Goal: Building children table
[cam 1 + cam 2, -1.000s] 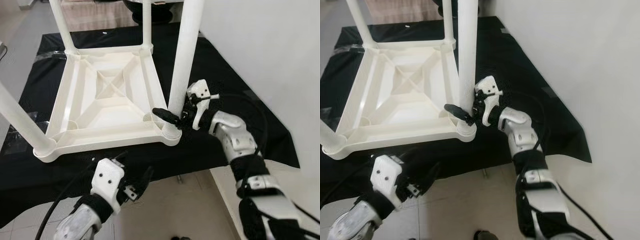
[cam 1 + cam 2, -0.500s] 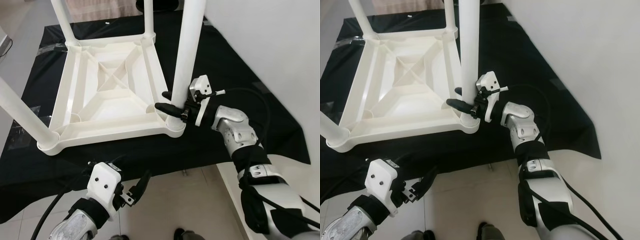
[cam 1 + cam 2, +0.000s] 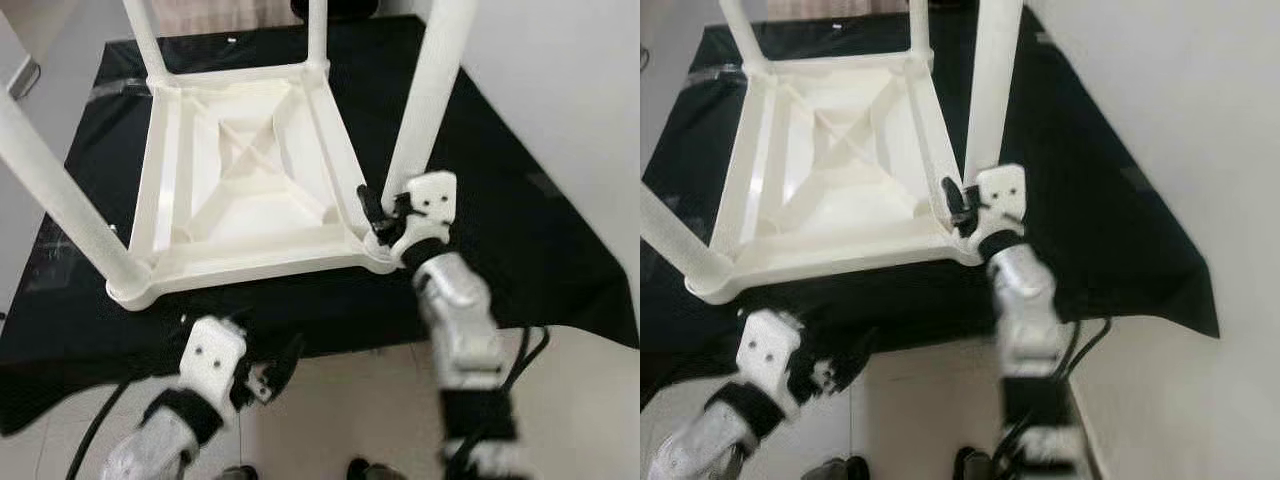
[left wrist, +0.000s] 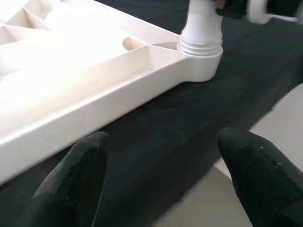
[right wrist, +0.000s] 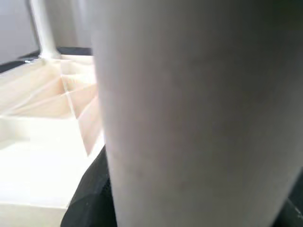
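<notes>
Table (image 3: 245,190): we find it upside down on the black cloth (image 3: 520,230), legs up.
Leg (image 3: 425,100): upright in the near right corner socket.
Right gripper (image 3: 385,215): we judge it clenched on the leg's base.
Left gripper (image 3: 270,375): released, near the cloth's front edge.
Room: tiled floor (image 3: 350,410), white wall (image 3: 590,120) at right.

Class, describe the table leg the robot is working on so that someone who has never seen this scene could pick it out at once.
Find the black cloth on a table top with the white table lying upside down on it, four legs pointing up. The leg you want stands at the near corner beside the wall. Unlike the other three, it has the right end effector closed around its base.
</notes>
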